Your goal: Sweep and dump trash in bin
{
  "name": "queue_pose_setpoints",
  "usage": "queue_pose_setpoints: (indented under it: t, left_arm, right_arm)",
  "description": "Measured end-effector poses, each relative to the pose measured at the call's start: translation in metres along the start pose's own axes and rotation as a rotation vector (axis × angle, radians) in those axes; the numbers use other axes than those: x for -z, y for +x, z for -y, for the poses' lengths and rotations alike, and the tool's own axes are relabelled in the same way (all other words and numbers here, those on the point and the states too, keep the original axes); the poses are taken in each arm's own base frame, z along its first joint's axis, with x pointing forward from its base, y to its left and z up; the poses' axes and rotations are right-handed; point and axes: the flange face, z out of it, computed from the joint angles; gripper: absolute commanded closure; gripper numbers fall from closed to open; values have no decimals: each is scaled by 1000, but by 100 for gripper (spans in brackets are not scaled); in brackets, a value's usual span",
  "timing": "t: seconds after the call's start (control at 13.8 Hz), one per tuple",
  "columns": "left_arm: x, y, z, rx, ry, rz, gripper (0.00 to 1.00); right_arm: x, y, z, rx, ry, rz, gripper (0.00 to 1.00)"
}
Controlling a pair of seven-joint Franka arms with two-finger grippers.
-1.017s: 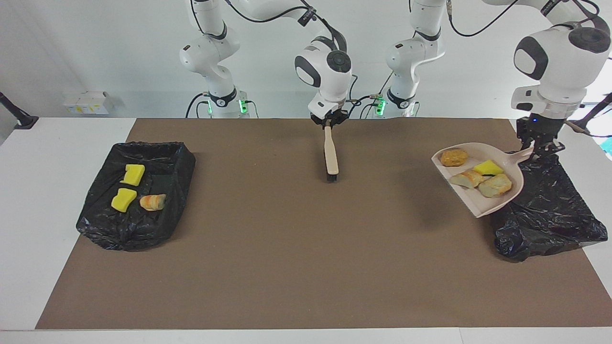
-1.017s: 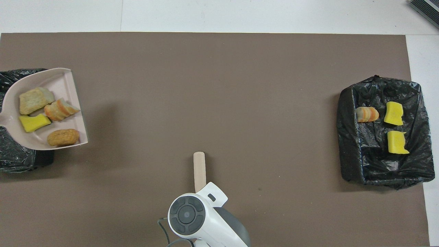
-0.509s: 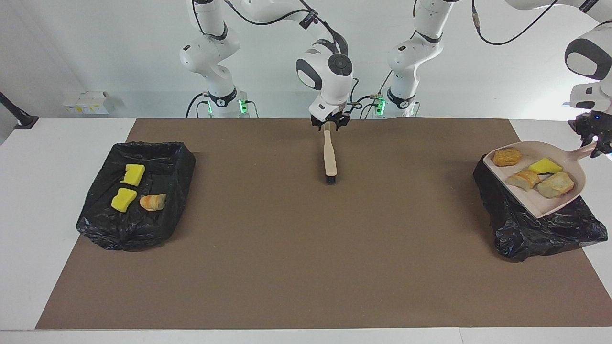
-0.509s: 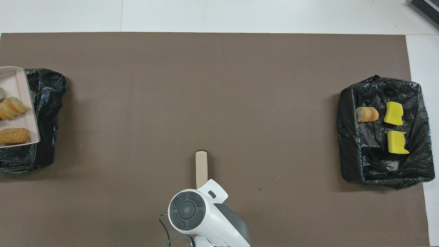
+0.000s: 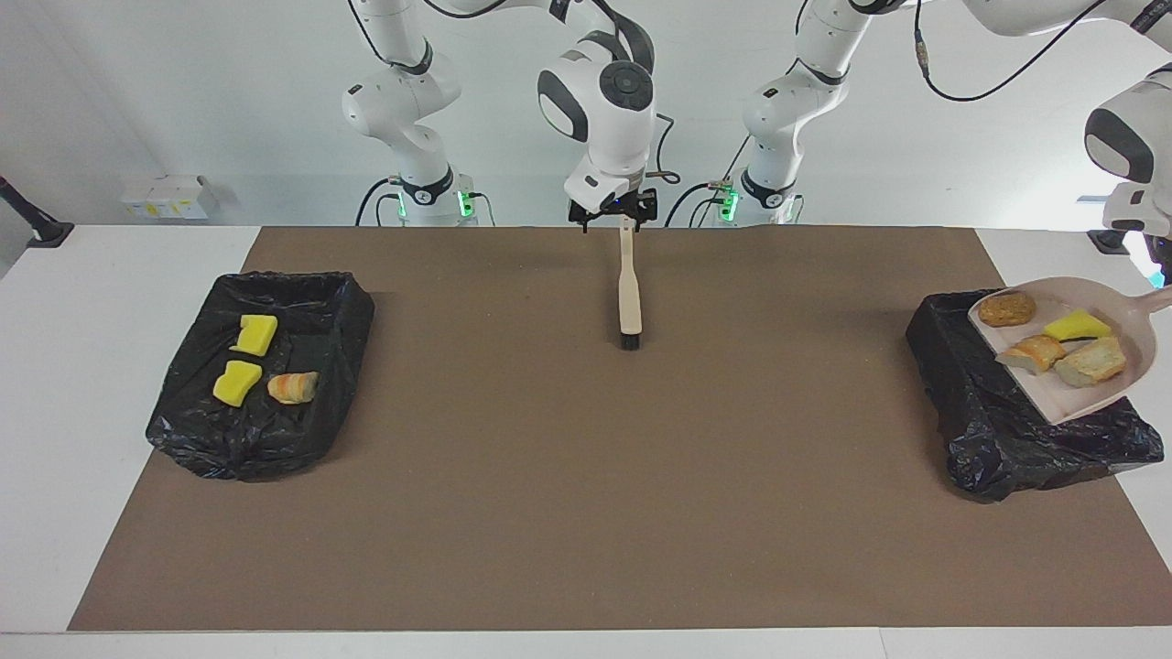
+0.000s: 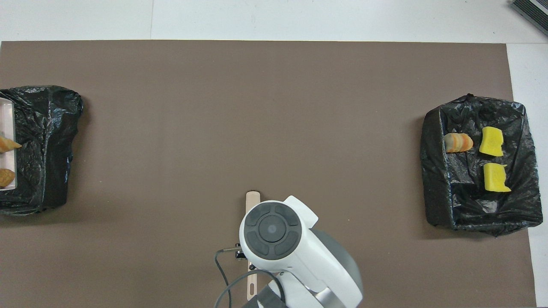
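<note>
The right gripper (image 5: 615, 216) is open above the handle of a brush (image 5: 629, 291) that lies on the mat (image 5: 586, 476); the left gripper sits at the frame edge, so I cannot tell its grip on the dustpan (image 5: 1090, 398). Four trash chunks (image 5: 1062, 340) ride in the dustpan above the bin (image 5: 998, 439) at the left arm's end; three more (image 5: 261, 361) lie in the other bin (image 5: 265, 439).

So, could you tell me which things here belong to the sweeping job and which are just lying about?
Job: dustpan with four chunks, held by left gripper over one bin; three chunks in other bin; brush on the mat under right gripper.
Lying about: white boxes, brown mat.
</note>
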Motion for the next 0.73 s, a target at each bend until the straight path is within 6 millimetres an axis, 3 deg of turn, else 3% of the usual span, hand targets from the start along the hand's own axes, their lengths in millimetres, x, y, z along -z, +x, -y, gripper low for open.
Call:
queue_pose_setpoints:
  t: [0.36, 0.73]
  left_arm:
    - [0, 1, 4, -20, 0, 139, 100]
    - [2, -6, 4, -89, -1, 274, 100]
  right_arm:
    - [78, 29, -71, 97, 8, 1, 0]
    - [136, 63, -193, 276, -27, -54, 0]
